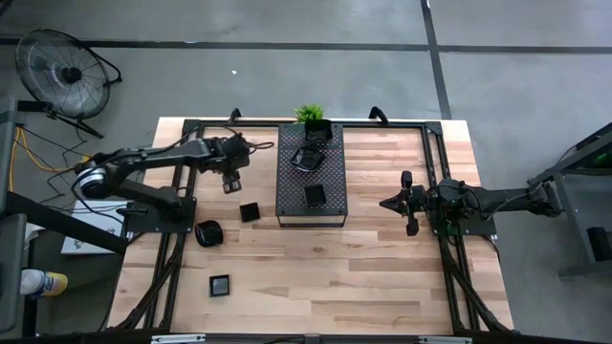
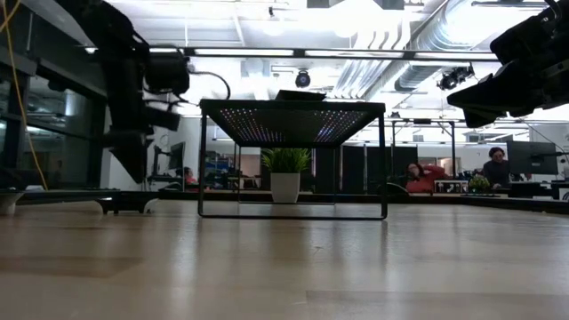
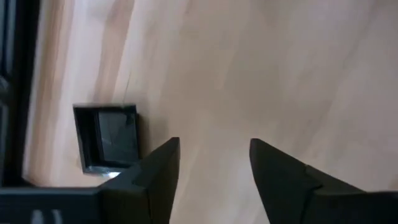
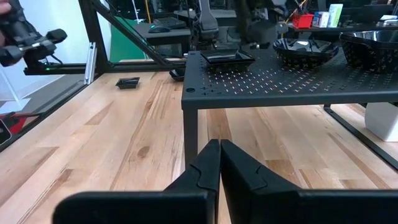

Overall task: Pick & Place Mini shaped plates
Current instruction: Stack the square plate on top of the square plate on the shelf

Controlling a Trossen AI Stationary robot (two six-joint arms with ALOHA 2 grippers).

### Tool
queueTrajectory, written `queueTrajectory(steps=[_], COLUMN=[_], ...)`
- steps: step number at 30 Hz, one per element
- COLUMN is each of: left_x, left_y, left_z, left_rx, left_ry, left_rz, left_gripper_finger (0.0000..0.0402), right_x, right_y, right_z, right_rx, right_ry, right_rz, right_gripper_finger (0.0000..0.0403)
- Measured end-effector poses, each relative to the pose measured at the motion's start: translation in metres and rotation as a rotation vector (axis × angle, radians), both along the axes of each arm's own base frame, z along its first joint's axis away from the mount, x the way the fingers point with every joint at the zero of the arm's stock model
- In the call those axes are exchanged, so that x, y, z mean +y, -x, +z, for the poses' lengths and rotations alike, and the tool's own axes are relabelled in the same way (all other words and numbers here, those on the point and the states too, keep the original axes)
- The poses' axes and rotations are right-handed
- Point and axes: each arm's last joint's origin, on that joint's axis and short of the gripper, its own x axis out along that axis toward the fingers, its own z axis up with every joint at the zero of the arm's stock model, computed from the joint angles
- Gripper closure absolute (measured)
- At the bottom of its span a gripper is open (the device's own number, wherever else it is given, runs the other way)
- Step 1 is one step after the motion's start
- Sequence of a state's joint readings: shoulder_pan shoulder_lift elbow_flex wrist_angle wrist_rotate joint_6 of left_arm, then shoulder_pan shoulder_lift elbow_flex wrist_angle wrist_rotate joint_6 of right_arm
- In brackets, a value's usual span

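Observation:
Small glossy black plates lie on the wooden table: a square one (image 1: 250,211), a rounded one (image 1: 207,232) and another square one (image 1: 220,284). Three more sit on the perforated black tray (image 1: 335,182), at its far end (image 1: 320,131), middle (image 1: 308,158) and near end (image 1: 315,195). My left gripper (image 1: 231,182) hangs open over bare wood, left of the tray; in its wrist view the open fingers (image 3: 214,162) stand beside a square plate (image 3: 109,137) and touch nothing. My right gripper (image 1: 390,203) waits shut (image 4: 219,155), right of the tray.
The tray is a raised rack on thin legs (image 2: 293,111), with free room beneath it. A small green plant in a white pot (image 1: 309,115) stands at its far end. Black frame rails (image 1: 435,172) run along the table's sides. People sit in the room beyond (image 2: 425,176).

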State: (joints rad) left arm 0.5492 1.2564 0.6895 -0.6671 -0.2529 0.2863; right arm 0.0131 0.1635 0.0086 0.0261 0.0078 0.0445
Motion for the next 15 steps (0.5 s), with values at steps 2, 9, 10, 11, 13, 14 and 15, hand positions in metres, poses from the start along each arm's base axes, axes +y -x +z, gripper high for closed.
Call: queueTrajectory(steps=[2,9,10,11,13,14,15], left_x=[0.004,0.012,0.013,0.013,0.014,0.015,0.015], left_y=[-0.001,-0.004,-0.004,-0.004,-0.005,-0.005,-0.005], left_z=[-0.006,-0.019,-0.020,-0.020,-0.021,-0.022,-0.022], left_rx=[0.019,0.144,0.156,0.170,0.185,0.189,0.194], left_ry=[0.013,-0.095,-0.113,-0.126,-0.149,-0.159,-0.163], left_rz=[0.033,0.089,0.095,0.100,0.109,0.113,0.114], left_gripper_finger=[0.0205,0.0212,0.0214,0.0215,0.0217,0.0217,0.0217], right_x=[0.000,0.000,0.000,0.000,0.000,0.000,0.000], right_y=[0.000,0.000,0.000,0.000,0.000,0.000,0.000], right_z=[0.000,0.000,0.000,0.000,0.000,0.000,0.000], right_rx=[0.000,0.000,0.000,0.000,0.000,0.000,0.000], right_ry=[0.000,0.000,0.000,0.000,0.000,0.000,0.000], right_rz=[0.000,0.000,0.000,0.000,0.000,0.000,0.000], right_gripper_finger=[0.0398,0.0400,0.0400,0.0400,0.0399,0.0398,0.0397])
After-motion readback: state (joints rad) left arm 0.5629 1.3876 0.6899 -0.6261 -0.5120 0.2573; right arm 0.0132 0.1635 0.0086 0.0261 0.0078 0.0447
